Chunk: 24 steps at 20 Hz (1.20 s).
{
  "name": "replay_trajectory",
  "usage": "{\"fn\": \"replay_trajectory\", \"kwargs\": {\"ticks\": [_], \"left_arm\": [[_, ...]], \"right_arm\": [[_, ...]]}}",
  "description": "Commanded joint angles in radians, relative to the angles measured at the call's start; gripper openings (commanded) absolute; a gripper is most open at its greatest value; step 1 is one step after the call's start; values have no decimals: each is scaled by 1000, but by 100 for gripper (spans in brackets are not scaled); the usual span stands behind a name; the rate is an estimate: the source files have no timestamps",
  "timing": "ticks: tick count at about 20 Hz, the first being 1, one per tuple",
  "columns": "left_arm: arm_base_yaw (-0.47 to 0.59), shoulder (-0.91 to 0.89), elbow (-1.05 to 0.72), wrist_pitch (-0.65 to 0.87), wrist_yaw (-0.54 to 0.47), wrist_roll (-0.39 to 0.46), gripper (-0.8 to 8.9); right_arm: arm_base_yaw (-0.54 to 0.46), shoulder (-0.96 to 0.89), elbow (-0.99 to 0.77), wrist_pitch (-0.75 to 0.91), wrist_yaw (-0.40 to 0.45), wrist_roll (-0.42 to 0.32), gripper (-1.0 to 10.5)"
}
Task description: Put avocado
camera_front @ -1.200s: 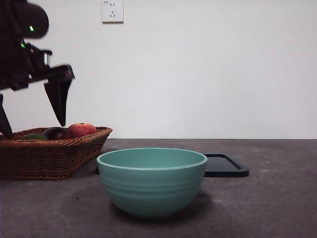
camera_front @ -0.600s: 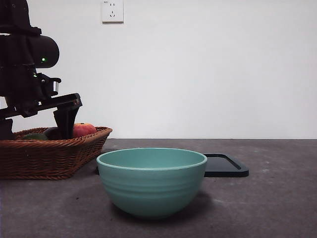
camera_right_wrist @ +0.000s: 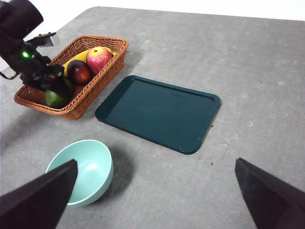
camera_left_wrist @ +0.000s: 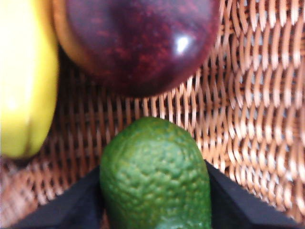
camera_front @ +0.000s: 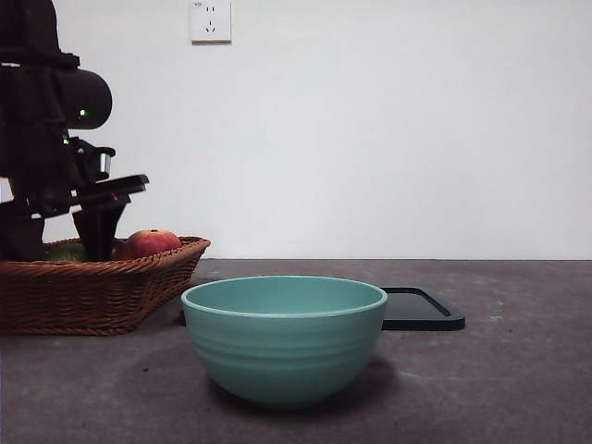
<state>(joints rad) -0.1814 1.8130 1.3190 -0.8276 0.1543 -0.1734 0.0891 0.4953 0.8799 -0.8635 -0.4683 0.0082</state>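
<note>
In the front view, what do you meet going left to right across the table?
Left end effector lowered into the wicker basket → red-orange peach in that basket → teal bowl → dark tray. The avocado sits between the left end effector's jaws in the left wrist view; its front-view place is unclear.

A white wall (camera_front: 388, 139) with an outlet (camera_front: 210, 20) backs the grey table (camera_front: 518, 370).
</note>
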Motion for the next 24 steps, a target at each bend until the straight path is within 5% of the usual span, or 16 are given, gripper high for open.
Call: {"fn": "replay_trajectory", "kwargs": {"ticks": [1, 8, 19, 24], "left_arm": [[-1, 18, 81, -51, -4, 17, 78], [-70, -56, 189, -267, 68, 19, 78], [-573, -107, 189, -233, 79, 27, 78], [-692, -51, 187, -227, 77, 27, 78]], "right_arm": [[2, 6, 14, 10, -3, 15, 598], [2, 6, 14, 10, -3, 15, 598], [2, 6, 14, 10, -2, 18, 598], [2, 6, 14, 9, -2, 19, 598]]}}
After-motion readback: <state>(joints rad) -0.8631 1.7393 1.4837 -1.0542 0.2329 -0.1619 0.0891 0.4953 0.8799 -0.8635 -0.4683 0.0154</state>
